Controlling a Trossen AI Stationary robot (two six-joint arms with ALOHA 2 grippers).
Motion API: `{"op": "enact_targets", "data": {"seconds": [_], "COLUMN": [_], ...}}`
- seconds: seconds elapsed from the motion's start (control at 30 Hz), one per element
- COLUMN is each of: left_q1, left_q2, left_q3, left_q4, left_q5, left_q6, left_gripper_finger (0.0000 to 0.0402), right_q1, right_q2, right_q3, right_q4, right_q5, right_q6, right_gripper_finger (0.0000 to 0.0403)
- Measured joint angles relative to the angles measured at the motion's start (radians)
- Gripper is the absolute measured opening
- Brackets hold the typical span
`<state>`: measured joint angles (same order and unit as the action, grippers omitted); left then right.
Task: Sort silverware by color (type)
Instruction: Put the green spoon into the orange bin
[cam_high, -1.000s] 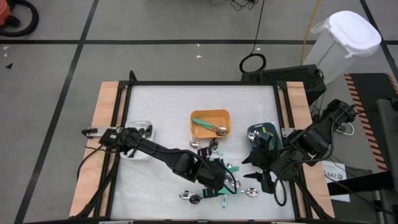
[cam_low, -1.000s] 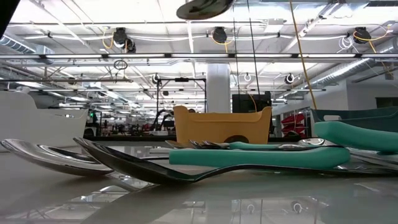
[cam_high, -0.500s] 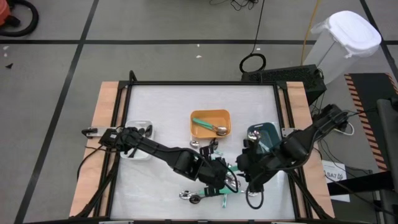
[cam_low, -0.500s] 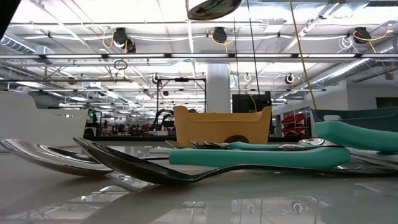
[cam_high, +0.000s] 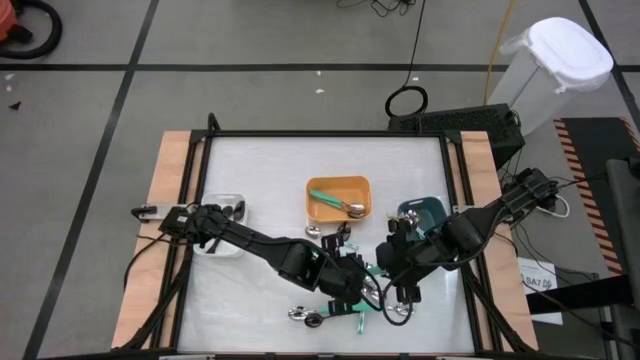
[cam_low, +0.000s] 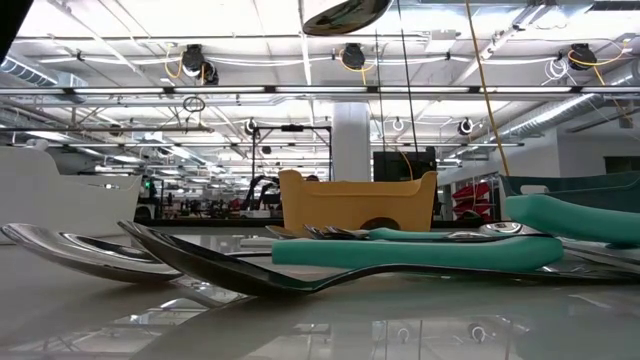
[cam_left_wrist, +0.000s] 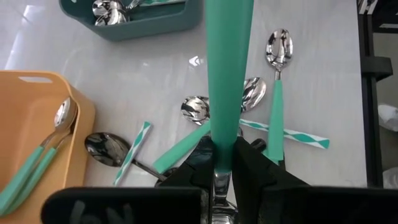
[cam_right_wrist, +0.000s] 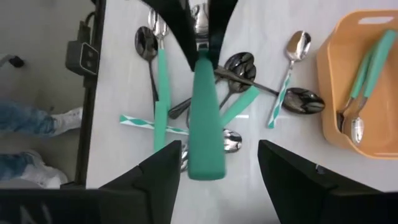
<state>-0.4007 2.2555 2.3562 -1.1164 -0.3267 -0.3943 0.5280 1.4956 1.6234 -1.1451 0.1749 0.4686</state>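
Rightward arm has swung in across the table since a second ago, and now the right gripper (cam_high: 398, 290) hangs over the scattered pile of silverware (cam_high: 345, 300), just in front of the orange rectangular plastic bin (cam_high: 338, 187). Its two dark fingers (cam_right_wrist: 287, 180) stand wide apart, nothing between them, with a raised teal handle in the gap ahead.

That handle belongs to a solid teal-handled utensil (cam_left_wrist: 227, 74), and the left gripper (cam_left_wrist: 225, 163) has it pinched: narrow fingers clamped on the lower end, the handle sticking out forward above the pile. The left gripper sits in front of the orange bin too, just beside the right one.

Under both grippers, loose on the white tabletop (cam_high: 260, 170): shiny silver spoons with teal handles (cam_left_wrist: 277, 93), teal-and-white striped ones (cam_left_wrist: 134, 152), and dark-stemmed spoons crossing each other. Inside the orange bin lie two teal-handled silver spoons (cam_right_wrist: 364, 81). Right of the orange bin, the dark teal rectangular bin (cam_high: 428, 210) holds more silver heads. Far left of it, a small white bin (cam_high: 226, 222) holds dark pieces; what they are, I cannot tell.
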Motion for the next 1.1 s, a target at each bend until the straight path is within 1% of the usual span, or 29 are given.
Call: {"op": "enact_targets", "data": {"seconds": [0.3, 0.43, 0.67, 0.77, 1.1], "left_q1": [0.0, 0.0, 0.001, 0.004, 0.021], "left_q2": [0.0, 0.0, 0.0, 0.0, 0.0], "left_q3": [0.0, 0.0, 0.0, 0.0, 0.0], "left_q4": [0.003, 0.006, 0.007, 0.006, 0.007], "left_q5": [-0.008, -0.01, -0.011, -0.01, -0.01], "left_q6": [0.001, 0.008, 0.008, 0.0, -0.086], "left_gripper_finger": [0.0029, 0.0029, 0.0029, 0.0031, 0.0133], "right_q1": [-0.004, -0.005, -0.005, -0.005, -0.005], "right_q2": [0.038, 0.039, 0.039, 0.039, 0.039], "right_q3": [0.0, 0.0, 0.0, 0.0, 0.0], "right_q4": [-0.011, -0.014, -0.013, -0.013, -0.025], "right_q5": [-0.018, -0.018, -0.021, -0.022, -0.019], "right_q6": [-0.009, -0.01, -0.01, -0.011, -0.01], "right_gripper_finger": [0.018, 0.0149, 0.0075, 0.0071, 0.0073]}}
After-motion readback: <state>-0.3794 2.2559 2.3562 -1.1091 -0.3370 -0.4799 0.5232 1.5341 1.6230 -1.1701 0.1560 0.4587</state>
